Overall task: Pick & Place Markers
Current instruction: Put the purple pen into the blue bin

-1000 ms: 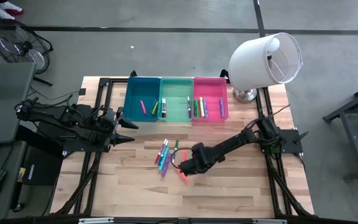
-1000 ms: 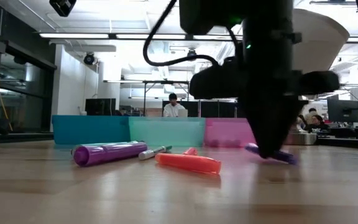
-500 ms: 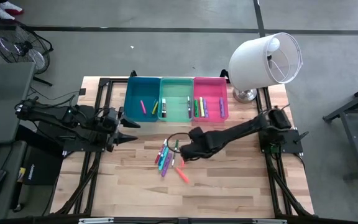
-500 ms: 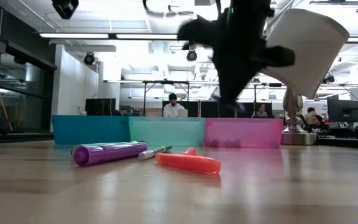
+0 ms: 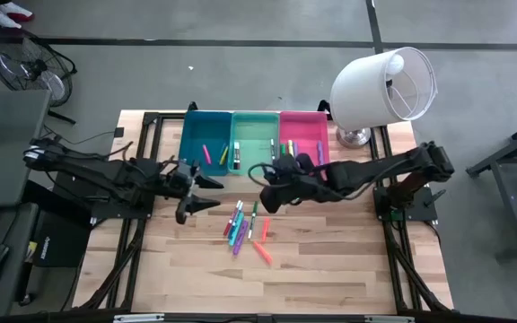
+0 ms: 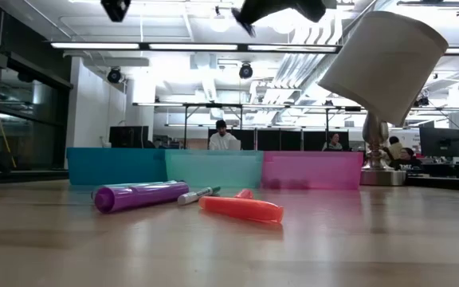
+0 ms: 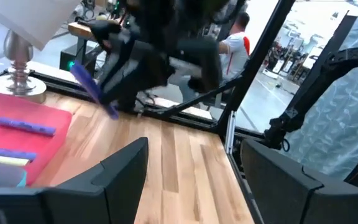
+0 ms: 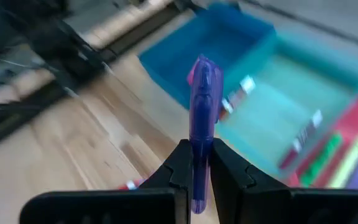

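Your right gripper (image 8: 194,167) held a purple marker (image 8: 201,124) pinched by its lower end, high above the table (image 5: 330,260) near the bins' six-o'clock edge. That long overhang could twist free or clip the mint bin (image 5: 255,135) rim. Your left gripper (image 5: 203,193), jaws spread empty, waited at nine o'clock, leaving open room between.

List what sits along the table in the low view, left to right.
Blue bin → purple marker → mint green bin → orange marker → pink bin → lamp.
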Controlling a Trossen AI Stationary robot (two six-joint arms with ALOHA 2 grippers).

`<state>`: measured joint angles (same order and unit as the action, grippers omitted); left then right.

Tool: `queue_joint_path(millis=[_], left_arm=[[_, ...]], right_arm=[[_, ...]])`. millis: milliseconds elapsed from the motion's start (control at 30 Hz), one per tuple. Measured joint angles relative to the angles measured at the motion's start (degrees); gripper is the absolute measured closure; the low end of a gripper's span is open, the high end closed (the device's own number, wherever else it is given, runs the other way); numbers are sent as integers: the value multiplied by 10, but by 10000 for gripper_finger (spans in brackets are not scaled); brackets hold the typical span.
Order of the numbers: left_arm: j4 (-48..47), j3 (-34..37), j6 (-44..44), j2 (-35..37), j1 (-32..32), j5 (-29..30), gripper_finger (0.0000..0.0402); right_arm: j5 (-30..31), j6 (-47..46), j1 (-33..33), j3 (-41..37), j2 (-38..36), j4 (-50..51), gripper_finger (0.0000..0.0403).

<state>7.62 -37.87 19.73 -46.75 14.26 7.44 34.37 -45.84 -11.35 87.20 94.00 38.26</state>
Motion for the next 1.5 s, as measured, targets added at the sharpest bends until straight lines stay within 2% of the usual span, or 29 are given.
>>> queue_joint_path(millis=[167, 267, 467, 633, 733, 867, 1100, 1333, 1500], left_arm=[[93, 0, -2, -51, 0, 11, 149], [148, 0, -5, -82, 0, 33, 149], [222, 0, -42, -117, 0, 86, 149], [229, 0, -49, -123, 0, 149, 149], [235, 0, -54, -123, -1, 163, 149], [258, 0, -68, -132, -18, 150, 149], [270, -17, -50, -158, -46, 79, 149], [265, -62, -57, -212, -45, 48, 149], [253, -86, -60, -239, -45, 46, 150]], right_arm=[[-6, 123, 1, 0, -24, -93, 376], [-35, 165, 0, 0, -26, -131, 376], [-69, 185, -2, 0, -25, -141, 376], [-83, 204, -7, 0, -25, -150, 376], [-107, 213, -7, 0, -25, -159, 376], [-115, 226, -7, 0, -25, -168, 376], [-123, 239, -7, 0, -25, -174, 377], [-123, 243, -6, 0, -25, -177, 377], [-123, 243, -6, 1, -25, -178, 377]])
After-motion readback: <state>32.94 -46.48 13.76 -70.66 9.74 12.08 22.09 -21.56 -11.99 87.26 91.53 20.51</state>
